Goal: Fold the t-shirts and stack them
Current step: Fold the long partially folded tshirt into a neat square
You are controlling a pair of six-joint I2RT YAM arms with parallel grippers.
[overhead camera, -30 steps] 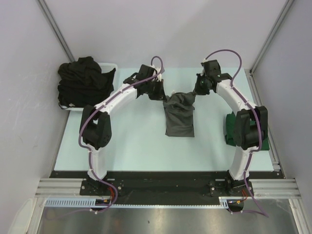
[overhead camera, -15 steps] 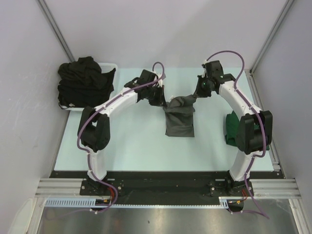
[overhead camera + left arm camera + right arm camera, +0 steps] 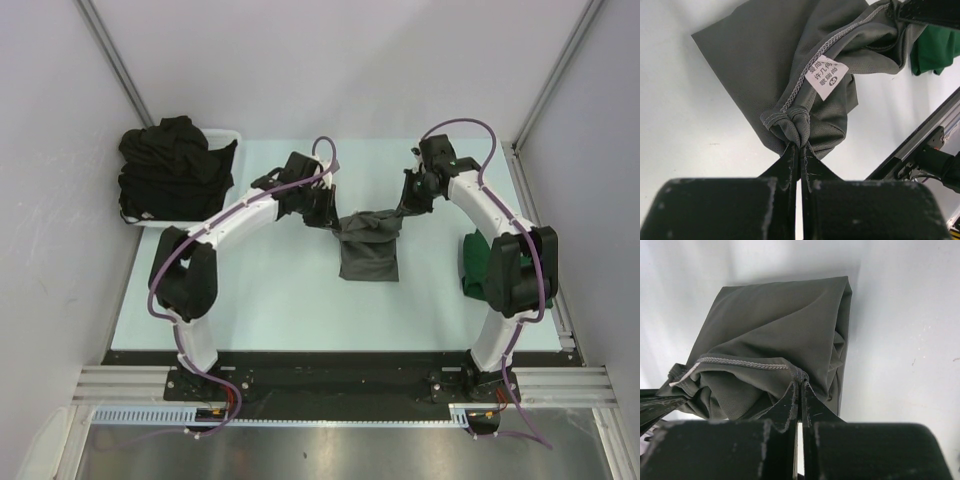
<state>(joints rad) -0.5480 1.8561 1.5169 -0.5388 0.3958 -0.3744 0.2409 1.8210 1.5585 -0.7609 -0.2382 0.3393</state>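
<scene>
**Mid-fold on the charcoal grey t-shirt (image 3: 368,255); black t-shirts (image 3: 170,165) not begun**

Progress looks early. One dark green t-shirt (image 3: 470,265) sits at the right edge of the table (image 3: 270,300), partly hidden. It is prob. folded and the start of the stack. The charcoal grey t-shirt is mid-table, far edge lifted btwn both grippers, near part flat on the surface. The left gripper (image 3: 799,146) is pressed together on a bunched hem corner just below the white neck label (image 3: 826,76). The right gripper (image 3: 800,386) pinches the opposite corner at the stitched seam. The black t-shirts are heaped in and over the white basket (image 3: 230,134), far left, all left to do. The grey fabric looks thin and smooth, already doubled into a narrow strip, w/ slack sagging btwn the grips.
</scene>
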